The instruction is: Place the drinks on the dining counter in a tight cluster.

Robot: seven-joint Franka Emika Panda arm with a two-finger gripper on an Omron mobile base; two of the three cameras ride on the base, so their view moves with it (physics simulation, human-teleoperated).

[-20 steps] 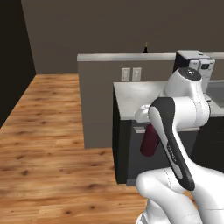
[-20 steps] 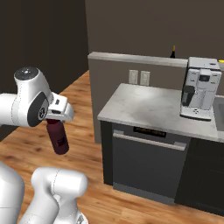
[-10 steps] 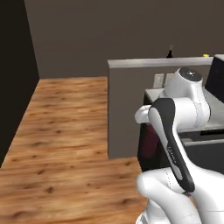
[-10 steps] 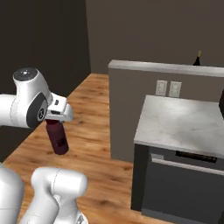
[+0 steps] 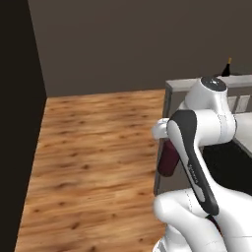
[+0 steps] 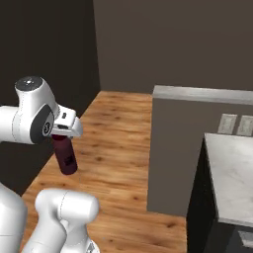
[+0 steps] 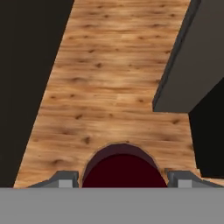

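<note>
Right base view puts your gripper (image 6: 63,136) at centre left, clamped on the maroon bottle (image 6: 65,155), which hangs over the wooden floor (image 6: 118,148). You haven't set it on any counter yet; carrying and clustering look still ahead.

The white arm folds back on itself above the base, its upper link rising toward 12 o'clock in the left base view, then bending down to the wrist at about 9 o'clock of the elbow. The gripper (image 6: 63,136) points downward, closed on a maroon bottle (image 6: 65,155) that hangs below it. In the hand view its fingertips (image 7: 65,180) flank the bottle at 6 o'clock.
</note>
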